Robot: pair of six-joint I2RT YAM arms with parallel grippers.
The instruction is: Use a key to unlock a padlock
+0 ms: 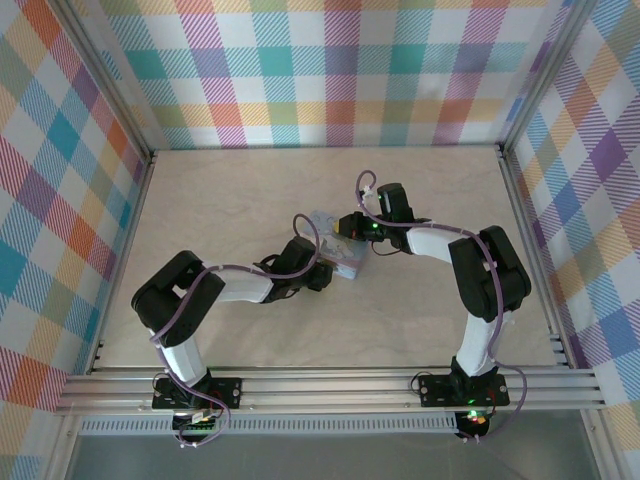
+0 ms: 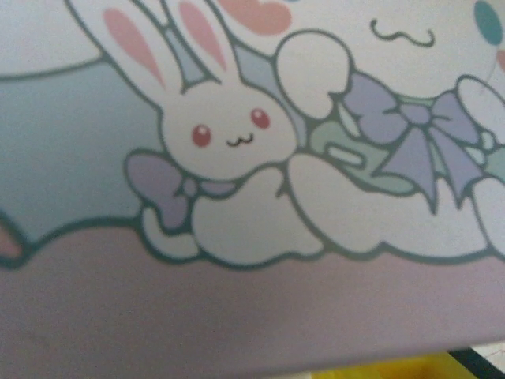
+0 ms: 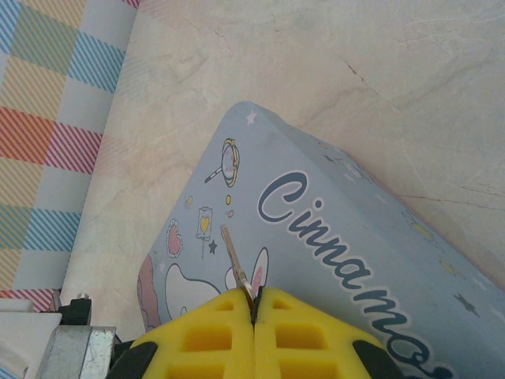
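A pale blue tin (image 1: 343,262) printed with cartoon figures lay near the middle of the marbled beige table (image 1: 230,190), which was closed in by plaid walls (image 1: 330,70) on the left, right and far sides. Both arms reached inward to it. The left arm (image 1: 180,300) came from the near left and the right arm (image 1: 485,270) from the near right.

The right gripper (image 3: 254,296) was over the tin's far right part. In the right wrist view its two yellow fingers (image 3: 205,339) were clenched flat against each other with no gap. They pinched the key (image 3: 234,264), a slim pale yellowish key, by its near end. The key's blade stuck out from the fingertips, tilted a little to the left. It stood over the tin's lid (image 3: 331,260), just above a white long-eared figure printed there. Dark cursive lettering that began "Cinnamo" ran across the lid to the right of the key. Whether the key's tip touched the lid could not be told.

The left gripper (image 1: 322,275) was at the tin's near left side, right against it in the top view. The left wrist camera was very close to a printed face of the tin (image 2: 95,118). It showed a white rabbit (image 2: 221,130) with pink ears and red eyes, a lilac bow (image 2: 162,185) at its neck, and a mauve band (image 2: 237,316) beneath. A sliver of one yellow finger pad (image 2: 394,367) showed below the tin's edge. Whether those fingers were clenched on the tin or released could not be told.
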